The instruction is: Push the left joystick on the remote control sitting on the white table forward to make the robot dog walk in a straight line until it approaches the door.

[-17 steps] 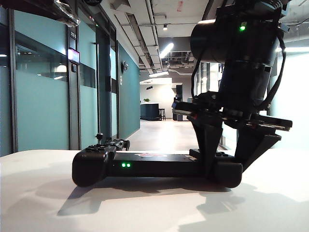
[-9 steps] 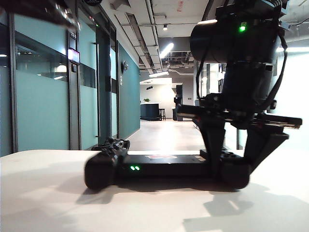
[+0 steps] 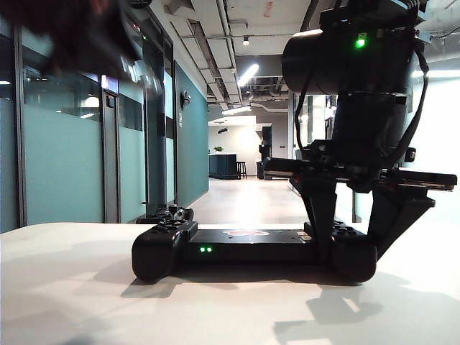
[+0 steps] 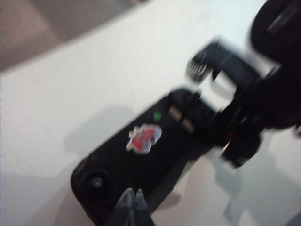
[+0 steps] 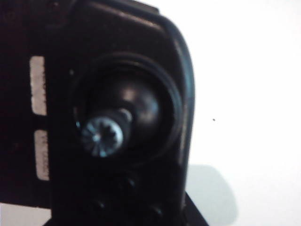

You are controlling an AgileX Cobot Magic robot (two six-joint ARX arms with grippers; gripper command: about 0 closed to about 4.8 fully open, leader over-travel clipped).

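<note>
The black remote control lies on the white table, two green LEDs lit on its front. My right gripper stands over its right handle with a finger on each side, shut on it. The right wrist view is filled by that handle and its own thumbstick. In the left wrist view the left joystick sits upright in the near handle, with my left gripper shut and empty just beside it, above the remote control. The robot dog is out of view.
Behind the table a corridor runs away, with teal glass walls and doors on its left side. My left arm is a dark blur high at the left. The white table spreads wide around the remote.
The remote control has slid to the right and turned, together with my right gripper. My left arm has come down into view at the upper left, blurred by motion.
</note>
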